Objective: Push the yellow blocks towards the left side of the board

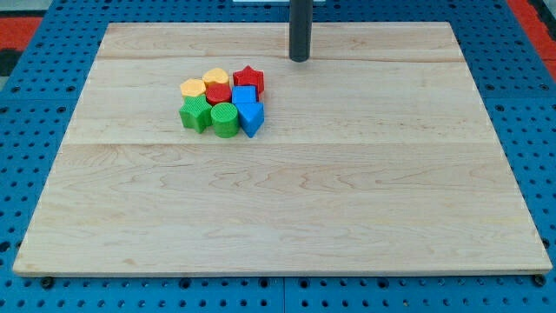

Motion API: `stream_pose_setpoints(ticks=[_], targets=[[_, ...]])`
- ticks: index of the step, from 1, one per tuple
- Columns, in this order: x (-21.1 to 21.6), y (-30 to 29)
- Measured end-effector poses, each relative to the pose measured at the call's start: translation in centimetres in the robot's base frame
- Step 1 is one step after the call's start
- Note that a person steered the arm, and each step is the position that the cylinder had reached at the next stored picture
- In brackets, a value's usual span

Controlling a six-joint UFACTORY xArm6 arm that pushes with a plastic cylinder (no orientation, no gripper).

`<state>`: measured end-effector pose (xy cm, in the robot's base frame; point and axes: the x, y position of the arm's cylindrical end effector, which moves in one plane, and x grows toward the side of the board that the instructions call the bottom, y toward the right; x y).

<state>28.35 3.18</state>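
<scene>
Tip [300, 59] bare, touching nothing, near the board's [278, 209] top, right of the cluster. Yellow blocks [204, 83] at cluster's top left, against red [249, 78], green [196, 113]. Probably light, stiff, slippery; best pushed from right faces, though red star blocks access.

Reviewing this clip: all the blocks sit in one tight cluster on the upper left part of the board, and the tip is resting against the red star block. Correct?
Not quite. The camera view shows my tip apart from the red star block, standing up and to the view's right of it with bare board between them. The rest holds: the blocks sit in one tight cluster on the board's upper left part.
</scene>
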Motion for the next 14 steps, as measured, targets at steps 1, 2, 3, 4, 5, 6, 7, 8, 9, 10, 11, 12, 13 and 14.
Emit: stream_pose_setpoints(ticks=[1, 2, 3, 4, 5, 6, 7, 8, 9, 10, 11, 12, 13, 14], targets=[[1.9, 0.2], [1.9, 0.3], [1.9, 0.3], [1.9, 0.2], [1.9, 0.2], [2.5, -1.3], [2.7, -5.0], [3.8, -10.4], [5.0, -15.7], [5.9, -16.3], [7.3, -16.3], [8.7, -17.1], [8.8, -21.8], [8.9, -22.6]])
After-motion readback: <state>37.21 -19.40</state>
